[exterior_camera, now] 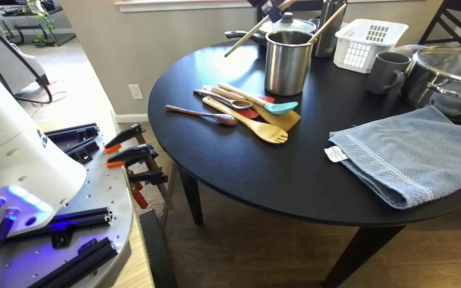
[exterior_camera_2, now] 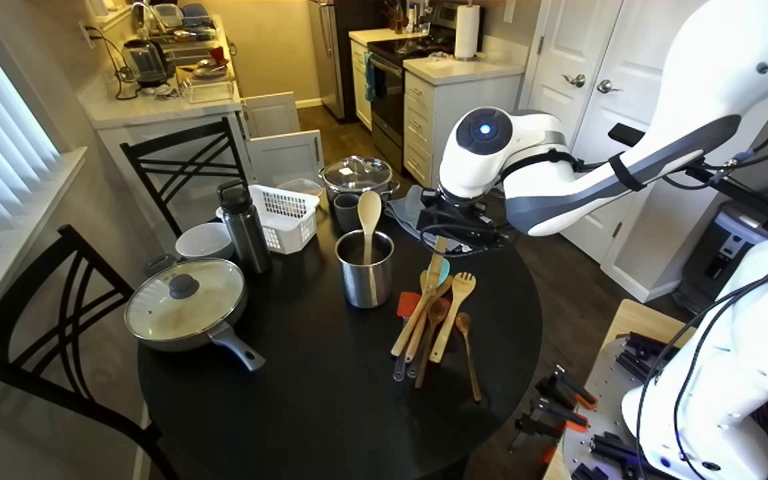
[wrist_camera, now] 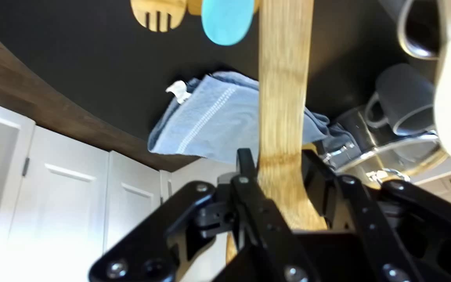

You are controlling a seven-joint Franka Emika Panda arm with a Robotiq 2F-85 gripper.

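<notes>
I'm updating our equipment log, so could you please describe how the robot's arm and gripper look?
The arm is white and rounded, with dark grey panels, black straps and black cables. A dark round cap bears a small blue light, and a light strip glows blue-white on the base. The gripper is black, with jointed linkages, silvery screws and slim dark fingers.

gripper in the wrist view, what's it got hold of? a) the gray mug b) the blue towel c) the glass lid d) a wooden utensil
d: the wrist view shows the gripper closed on both edges of the wooden utensil, while the blue towel and the gray mug are apart from it, on the table.
</notes>
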